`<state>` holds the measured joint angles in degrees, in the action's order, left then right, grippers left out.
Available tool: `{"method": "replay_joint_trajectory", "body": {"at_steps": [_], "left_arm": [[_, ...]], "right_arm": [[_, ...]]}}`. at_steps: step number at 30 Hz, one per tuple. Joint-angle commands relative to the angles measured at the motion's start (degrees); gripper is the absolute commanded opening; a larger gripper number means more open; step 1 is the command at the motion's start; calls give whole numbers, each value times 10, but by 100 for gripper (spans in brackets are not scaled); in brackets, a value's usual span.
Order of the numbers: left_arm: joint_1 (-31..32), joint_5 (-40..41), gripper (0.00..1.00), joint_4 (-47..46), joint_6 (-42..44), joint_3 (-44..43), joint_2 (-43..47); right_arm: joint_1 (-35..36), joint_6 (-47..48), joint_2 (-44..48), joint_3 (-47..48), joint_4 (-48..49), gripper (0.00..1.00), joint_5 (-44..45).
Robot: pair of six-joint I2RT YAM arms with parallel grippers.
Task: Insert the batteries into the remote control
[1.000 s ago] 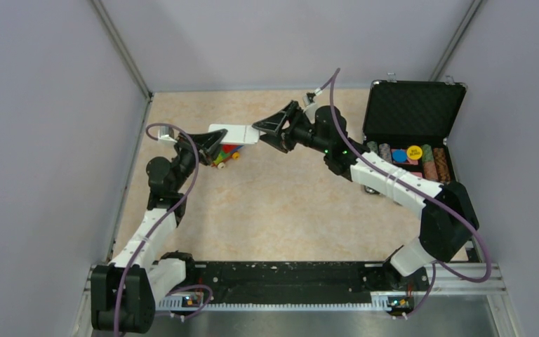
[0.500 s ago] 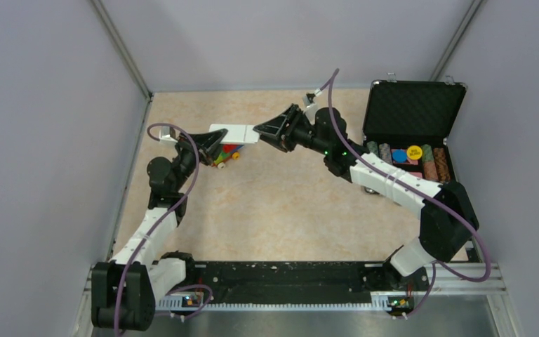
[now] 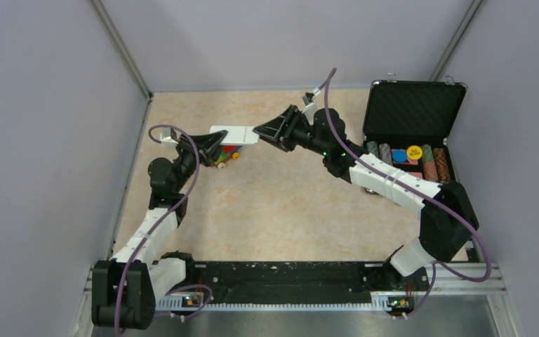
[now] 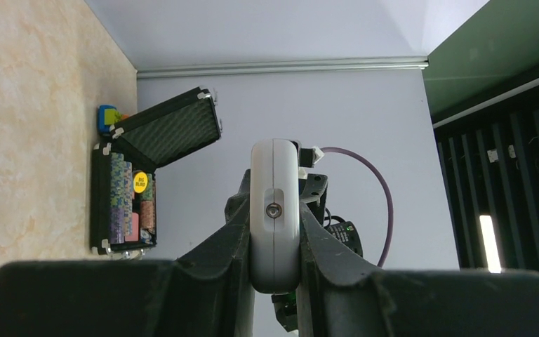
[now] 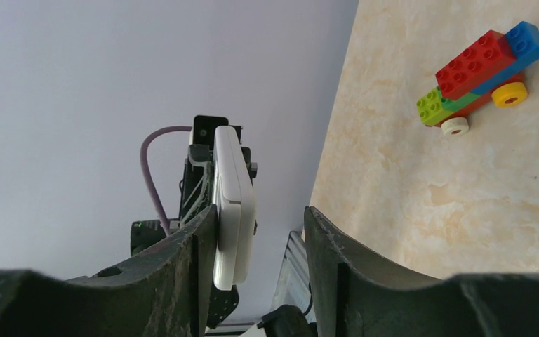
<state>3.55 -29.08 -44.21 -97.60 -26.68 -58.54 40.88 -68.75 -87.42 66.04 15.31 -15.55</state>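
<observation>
Light-grey casing of the remote control [image 4: 274, 175] sat clamped between the two black fingers [image 4: 233, 235] of the left gripper [image 4: 274, 239]. Each finger pressed on an opposite side, and the handset projected beyond the tips. At the handset's other end, the right gripper [image 5: 260, 217] was spread around it. One finger [image 5: 189, 253] lay against or just beside a broad face, though I could not confirm contact. The other finger stood apart across a clear gap, so I logged those jaws as released. In the overhead view the handset spanned roughly level between the two grippers, raised off the table [image 3: 274, 203] over its left-centre portion. A colourful toy-brick train [image 5: 481, 74] stood on the table beneath it. An open black case [image 3: 413, 109] holding stacked chips lay at the far right.
</observation>
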Motion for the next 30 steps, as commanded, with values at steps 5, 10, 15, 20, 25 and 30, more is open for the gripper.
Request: {"method": "replay_joint_trajectory", "body": {"at_steps": [5,10,15,20,25,30], "left_arm": [[2,6,0,-94,-50,-1,4],[2,9,0,-124,-68,5,-3],[2,10,0,-135,-65,2,-4],[2,6,0,-148,-47,-10,-3],[3,-1,0,-139,-36,-20,5],[3,-10,0,-129,-13,-31,12]], "right_arm": [[15,59,5,8,-31,49,6],[16,70,1,4,-32,40,-1],[19,75,-2,-1,-37,37,-5],[33,87,-12,10,-57,36,9],[43,108,-18,18,-82,32,37],[54,135,-28,49,-123,26,62]]}}
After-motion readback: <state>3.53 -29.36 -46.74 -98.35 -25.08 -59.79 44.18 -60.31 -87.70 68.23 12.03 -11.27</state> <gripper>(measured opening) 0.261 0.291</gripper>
